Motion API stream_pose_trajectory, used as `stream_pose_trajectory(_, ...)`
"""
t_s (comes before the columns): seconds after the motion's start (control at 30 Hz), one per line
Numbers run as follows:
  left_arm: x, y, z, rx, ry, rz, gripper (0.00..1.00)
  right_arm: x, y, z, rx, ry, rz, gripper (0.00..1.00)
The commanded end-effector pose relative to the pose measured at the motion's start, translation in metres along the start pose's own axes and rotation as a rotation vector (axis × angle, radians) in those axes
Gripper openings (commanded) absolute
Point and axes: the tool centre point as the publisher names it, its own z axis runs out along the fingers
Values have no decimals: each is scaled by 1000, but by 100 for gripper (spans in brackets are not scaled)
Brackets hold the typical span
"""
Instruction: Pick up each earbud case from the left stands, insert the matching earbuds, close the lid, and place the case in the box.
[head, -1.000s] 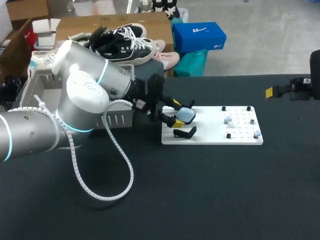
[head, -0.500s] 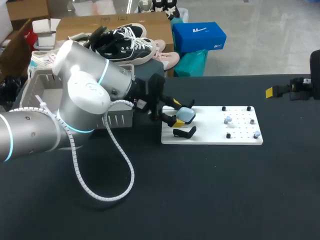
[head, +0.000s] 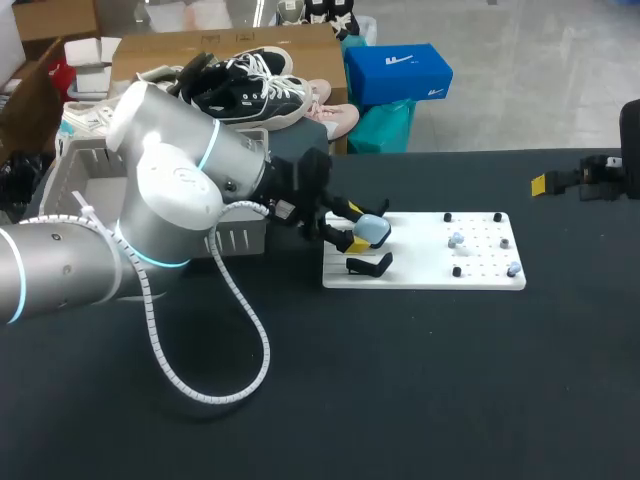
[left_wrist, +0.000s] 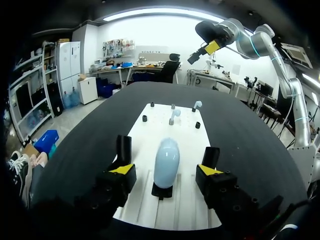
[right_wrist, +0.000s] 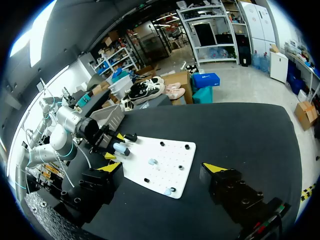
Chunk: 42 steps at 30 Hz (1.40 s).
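While the left pincer (left_wrist: 166, 171) stands released, a smooth, rounded pale-blue earbud case (left_wrist: 166, 156) sits between its fingers (left_wrist: 123, 170).

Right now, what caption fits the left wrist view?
Open left end effector flanks the pale blue earbud case standing on its black stand.

A board (head: 425, 268) is set at the centre of the worktop (head: 400, 380). At the board's 9 o'clock end an earbud case (head: 373, 231) is seated on a stand (left_wrist: 162, 190), untouched between the left gripper's (left_wrist: 166, 170) jaws. Earbuds (head: 457, 240) are pegged toward 3 o'clock. A box (head: 90, 175) is placed at the worktop's 10 o'clock.
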Motion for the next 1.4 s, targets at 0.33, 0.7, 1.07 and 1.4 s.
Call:
stream_pose_trajectory(0.33, 1, -3, 0, -14, 7, 1, 59, 0, 0, 0, 0, 0, 0, 100)
stream_pose_trajectory(0.7, 1, -3, 0, -11, 8, 5, 46, 0, 0, 0, 0, 0, 0, 100)
stream_pose_trajectory(1.07, 2, -2, 1, -8, 12, 1, 38, 0, 0, 0, 0, 0, 0, 100)
stream_pose_trajectory(1.4, 1, 1, 2, -9, 15, 3, 27, 0, 0, 0, 0, 0, 0, 100)
